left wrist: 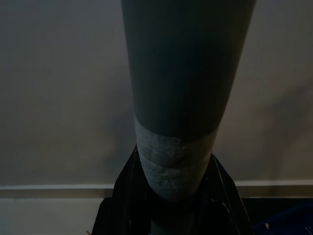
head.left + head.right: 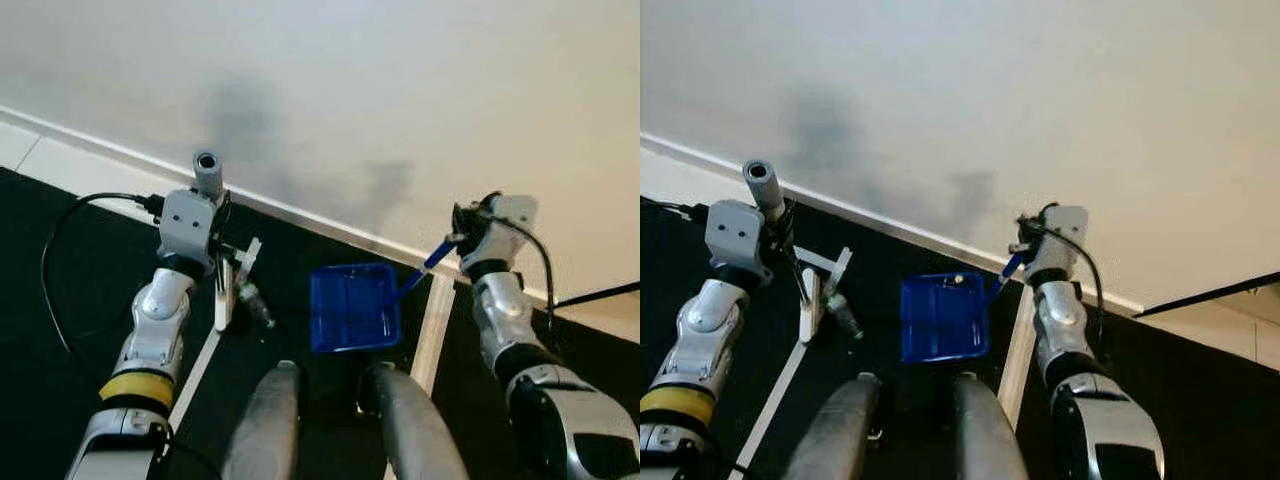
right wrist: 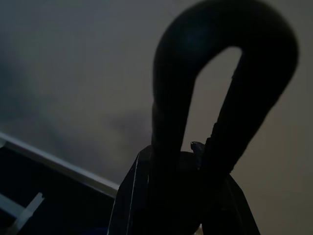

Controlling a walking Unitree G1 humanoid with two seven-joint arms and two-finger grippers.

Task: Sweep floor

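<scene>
While fingers hide | left end effector [image 2: 218, 262] clamps broom [image 2: 208, 176] | right end effector [image 2: 458, 238] clamps dustpan [image 2: 352, 307]

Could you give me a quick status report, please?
Left gripper shut on broom. Right gripper shut on dustpan handle. Dustpan on dark floor beside wall.

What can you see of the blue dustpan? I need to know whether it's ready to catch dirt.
The blue dustpan looks like ribbed plastic, a squarish tray lying flat on the dark floor in front of the robot's legs, near the white baseboard. Its blue handle slants up into the right pincer, shut on it. A small pale speck sits inside.
</scene>
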